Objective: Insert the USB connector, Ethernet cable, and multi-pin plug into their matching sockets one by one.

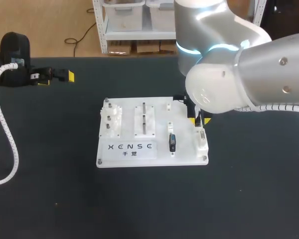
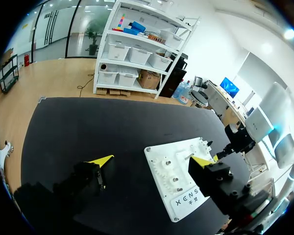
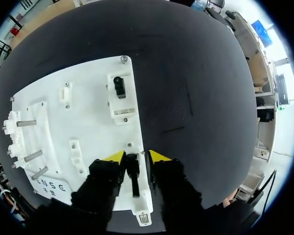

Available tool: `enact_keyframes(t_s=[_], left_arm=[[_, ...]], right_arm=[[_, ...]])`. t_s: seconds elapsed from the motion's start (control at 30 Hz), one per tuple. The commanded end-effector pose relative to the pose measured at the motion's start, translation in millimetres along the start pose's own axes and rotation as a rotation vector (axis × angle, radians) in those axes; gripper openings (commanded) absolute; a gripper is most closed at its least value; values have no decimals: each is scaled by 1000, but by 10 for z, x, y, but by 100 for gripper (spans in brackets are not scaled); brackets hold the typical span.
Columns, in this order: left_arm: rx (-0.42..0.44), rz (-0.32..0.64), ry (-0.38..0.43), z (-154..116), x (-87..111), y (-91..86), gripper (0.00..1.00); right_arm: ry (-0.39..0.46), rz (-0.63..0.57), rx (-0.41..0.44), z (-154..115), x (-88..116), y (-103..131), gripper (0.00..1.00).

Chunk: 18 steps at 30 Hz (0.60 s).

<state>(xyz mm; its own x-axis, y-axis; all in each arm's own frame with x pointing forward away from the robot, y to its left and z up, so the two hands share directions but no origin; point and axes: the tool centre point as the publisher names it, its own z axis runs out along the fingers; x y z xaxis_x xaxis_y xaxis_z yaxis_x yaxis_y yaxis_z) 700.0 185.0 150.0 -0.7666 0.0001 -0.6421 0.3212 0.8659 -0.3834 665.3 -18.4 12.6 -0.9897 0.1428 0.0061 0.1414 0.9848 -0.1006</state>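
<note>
Left gripper (image 1: 65, 75) parked at far left of table (image 1: 50, 189), well apart from white board (image 1: 158, 130); claw released, nothing in it. Black plug (image 1: 172, 142) stands in holder right of board's middle. Right gripper (image 3: 136, 156) low over board's right edge, astride black connector (image 3: 133, 174), gap on one side: released.
</note>
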Motion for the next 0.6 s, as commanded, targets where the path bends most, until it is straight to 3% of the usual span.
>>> enact_keyframes(t_s=[0.03,0.6], left_arm=[[0,0,0,0,0,0,100],[0,0,0,0,0,0,100]], right_arm=[[-25,2,-6,-5,36,-61,100],[-144,-52,-29,-466,237,97,100]])
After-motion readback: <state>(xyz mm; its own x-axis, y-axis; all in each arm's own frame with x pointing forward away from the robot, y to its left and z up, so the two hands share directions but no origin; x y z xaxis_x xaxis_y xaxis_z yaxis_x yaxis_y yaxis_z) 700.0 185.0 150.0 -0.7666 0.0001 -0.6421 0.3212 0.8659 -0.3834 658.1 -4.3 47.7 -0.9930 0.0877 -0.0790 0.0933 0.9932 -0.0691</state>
